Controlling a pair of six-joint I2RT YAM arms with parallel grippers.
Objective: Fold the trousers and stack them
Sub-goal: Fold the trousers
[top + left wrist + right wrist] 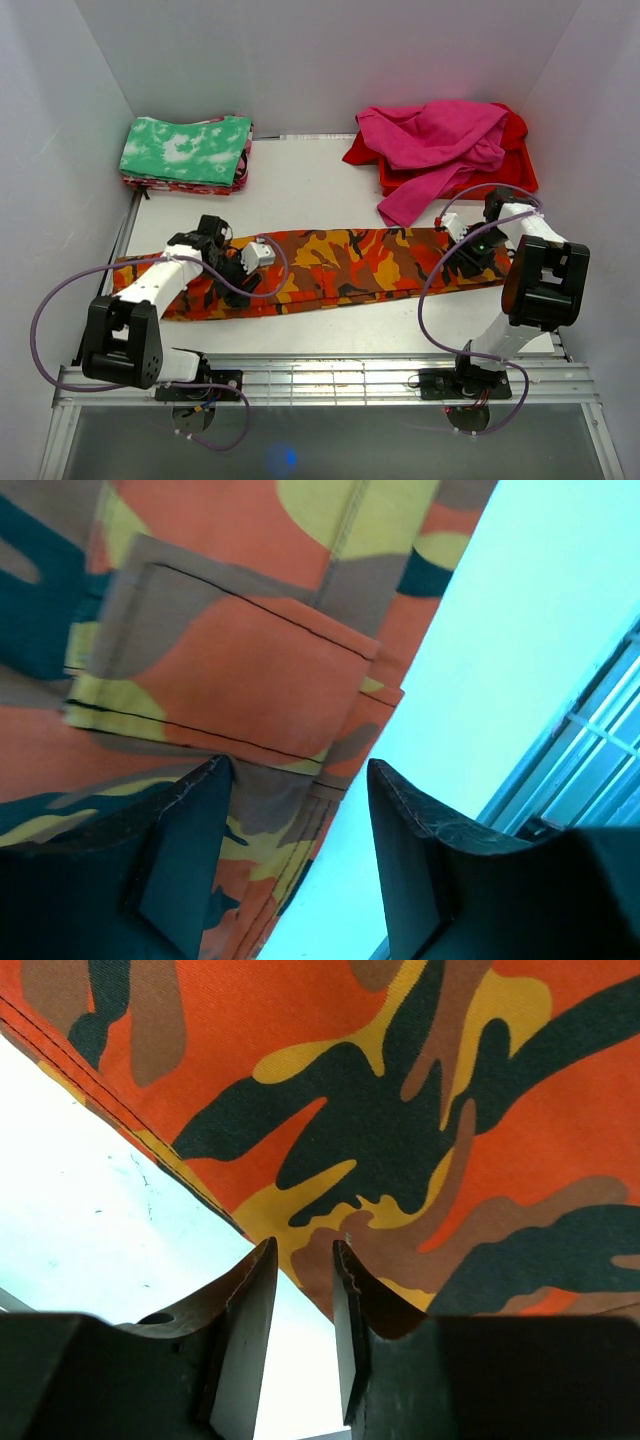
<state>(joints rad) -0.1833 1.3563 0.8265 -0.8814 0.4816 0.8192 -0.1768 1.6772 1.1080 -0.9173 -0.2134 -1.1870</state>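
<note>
The camouflage trousers (330, 265) lie flat as a long band across the middle of the table (300, 190). My left gripper (245, 262) hovers over their left part, near the front edge. In the left wrist view its jaws (298, 765) are open, with one finger over the trousers (250, 660) and the other over bare table. The hem runs between them and nothing is gripped. My right gripper (462, 240) is at the trousers' right end. Its jaws (303, 1245) stand a narrow gap apart above the edge of the trousers (400, 1110), and table shows between them.
A green-and-white folded cloth (187, 150) tops a small stack at the back left. A magenta garment (440, 140) lies crumpled on a red one (515, 160) at the back right. White walls close in three sides. Metal rails (320, 375) run along the near edge.
</note>
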